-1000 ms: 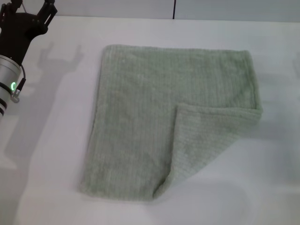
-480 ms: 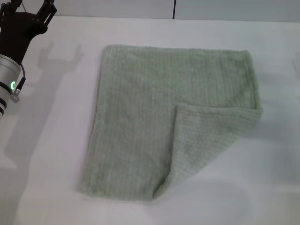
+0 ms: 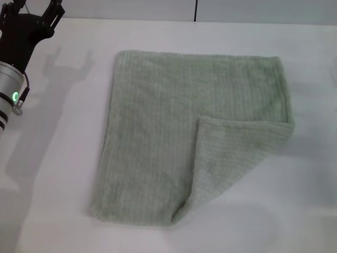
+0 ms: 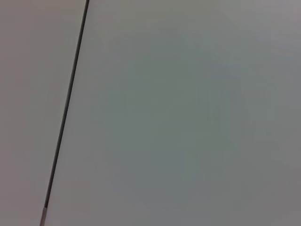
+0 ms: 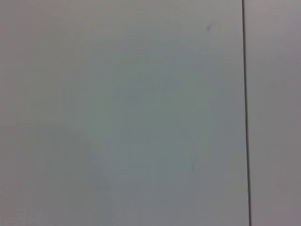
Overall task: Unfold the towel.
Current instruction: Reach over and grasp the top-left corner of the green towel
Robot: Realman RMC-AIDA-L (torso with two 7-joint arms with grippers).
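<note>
The pale sage-green towel lies flat on the white table in the head view. Its near right corner is folded over diagonally onto the towel, forming a triangular flap. My left gripper is raised at the far left of the table, well clear of the towel, with its dark fingers spread open and empty. My right gripper is out of view. Neither wrist view shows the towel or any fingers.
The left arm's silver wrist with a green light hangs over the table's left side. Both wrist views show only a plain grey surface with a thin dark seam.
</note>
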